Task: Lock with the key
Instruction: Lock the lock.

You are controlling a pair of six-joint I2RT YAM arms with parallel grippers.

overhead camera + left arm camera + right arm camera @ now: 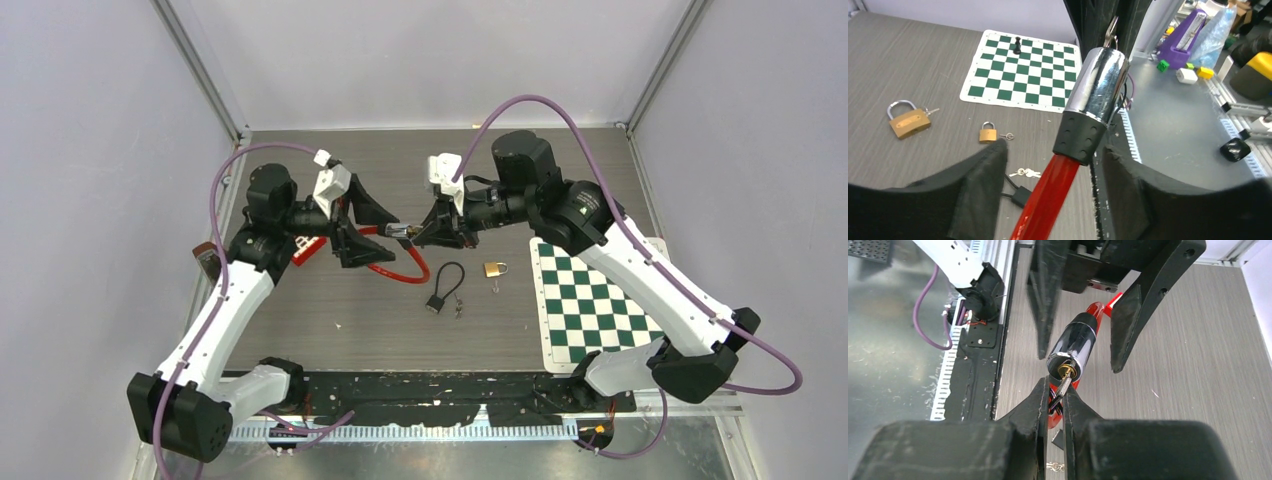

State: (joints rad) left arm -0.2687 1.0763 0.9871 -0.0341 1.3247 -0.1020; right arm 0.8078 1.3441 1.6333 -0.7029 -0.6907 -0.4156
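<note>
A red cable lock (400,268) with a chrome cylinder (1098,85) and a black sleeve is up off the table between the two arms. My left gripper (385,238) is open: in the left wrist view (1054,147) the red cable (1048,195) runs between the fingers with a gap on each side. My right gripper (1055,387) is shut on the key (1064,385). The key's tip sits in the brass keyhole at the cylinder's end (1066,371). In the top view the right gripper (420,235) meets the cylinder head-on.
A black cable padlock (437,303) with loose keys (458,310) lies in front. A small brass padlock (494,269) lies beside a green chessboard mat (590,300). A larger brass padlock (908,120) lies on the table's right side. A black pawn (1018,46) stands on the mat.
</note>
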